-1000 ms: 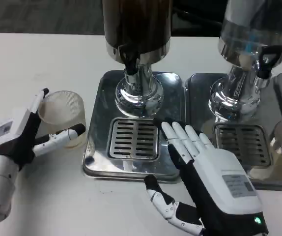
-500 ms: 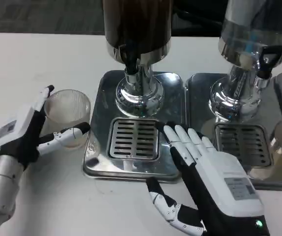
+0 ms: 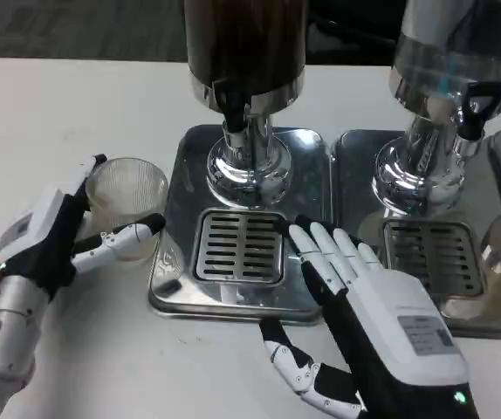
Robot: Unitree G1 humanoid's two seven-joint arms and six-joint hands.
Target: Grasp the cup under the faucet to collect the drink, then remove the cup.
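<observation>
A clear ribbed cup (image 3: 129,202) stands on the white table just left of the steel drip tray (image 3: 176,262). My left hand (image 3: 48,244) is open around it, thumb across its front and a finger behind its far rim. The dark drink dispenser (image 3: 246,44) stands on the tray, its black faucet (image 3: 233,109) above the slotted grate (image 3: 239,246). The cup is to the left of the faucet, not below it. My right hand (image 3: 377,319) hovers open and flat, with its fingertips near the grate's right edge and nothing in it.
A second dispenser (image 3: 447,61) with clear liquid and a black tap stands on its own steel tray (image 3: 355,175) to the right, with a grate (image 3: 432,255) below. Bare white table lies in front of and left of the trays.
My left hand has pushed the cup a little to the right, closer to the drip tray. My right hand has barely moved.
</observation>
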